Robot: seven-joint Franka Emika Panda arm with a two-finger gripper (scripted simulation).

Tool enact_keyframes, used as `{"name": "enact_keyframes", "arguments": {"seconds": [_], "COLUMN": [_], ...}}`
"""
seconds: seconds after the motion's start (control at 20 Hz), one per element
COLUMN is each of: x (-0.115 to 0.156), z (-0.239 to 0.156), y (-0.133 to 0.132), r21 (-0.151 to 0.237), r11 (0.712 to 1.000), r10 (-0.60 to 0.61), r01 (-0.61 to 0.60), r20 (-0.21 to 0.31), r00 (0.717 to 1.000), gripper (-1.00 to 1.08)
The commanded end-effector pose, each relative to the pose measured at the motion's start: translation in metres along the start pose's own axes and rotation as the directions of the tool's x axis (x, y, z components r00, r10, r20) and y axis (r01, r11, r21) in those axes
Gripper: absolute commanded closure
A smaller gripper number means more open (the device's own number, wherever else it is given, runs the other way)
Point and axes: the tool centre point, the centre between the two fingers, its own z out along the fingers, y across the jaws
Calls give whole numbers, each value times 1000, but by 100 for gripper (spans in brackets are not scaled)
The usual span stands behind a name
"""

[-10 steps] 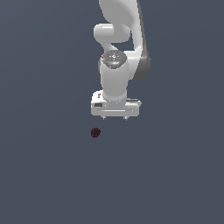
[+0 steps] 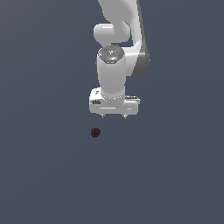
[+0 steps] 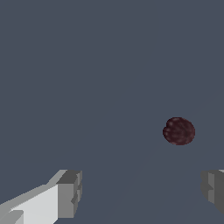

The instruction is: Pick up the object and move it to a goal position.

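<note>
In the wrist view the two fingertips (image 3: 70, 192) frame the lower part of the picture, set wide apart with nothing between them. Beyond them lies the maroon ball (image 3: 179, 131), small, round and slightly bumpy, resting alone on the flat grey-blue ground (image 3: 87, 65). It sits ahead of the fingers, closer to one finger's side than the other, and touches neither.

In the exterior view the gripper (image 2: 113, 116) hangs from the white arm (image 2: 114, 57), pointing straight down, its short finger ends showing under the palm block. The ball (image 2: 96, 132) lies below it and toward the exterior view's left, near the gripper but apart from it. Nothing stands between gripper and ball, and the ground around them shows no other things.
</note>
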Motion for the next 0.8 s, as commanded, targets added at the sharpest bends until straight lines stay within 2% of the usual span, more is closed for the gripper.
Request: {"name": "enact_keyframes", "arguments": {"seconds": [0.0,0.4,0.75], "x": [-1,1,7], "z": [-2,6,39], "y": [1,8,43], "r21": [3,1,-7], "r11": [1000,999,984], "r10": [6,37,178], "r01": [-6,-37,-178], "r20": [2,0,-7], "r00": [1000,999,984], "gripper": [-92,-92,-92]}}
